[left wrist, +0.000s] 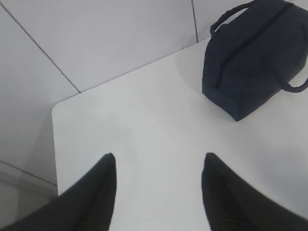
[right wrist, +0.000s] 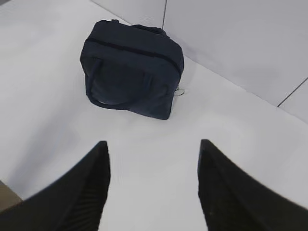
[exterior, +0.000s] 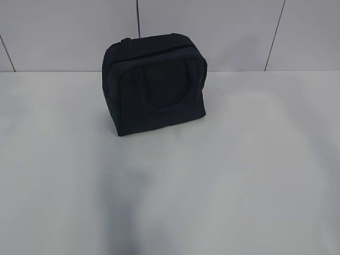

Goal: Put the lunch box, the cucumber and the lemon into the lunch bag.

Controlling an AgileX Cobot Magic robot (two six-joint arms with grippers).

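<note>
The dark navy lunch bag stands upright at the back middle of the white table, its zipper closed and a loop handle lying against its front. It also shows in the left wrist view and in the right wrist view, where a metal ring pull hangs at its right end. My left gripper is open and empty above the bare table, well short of the bag. My right gripper is open and empty, also short of the bag. The lunch box, cucumber and lemon are out of view. Neither gripper shows in the exterior view.
The white table ends at a tiled wall just behind the bag. The table's left corner and edge show in the left wrist view, with floor beyond it.
</note>
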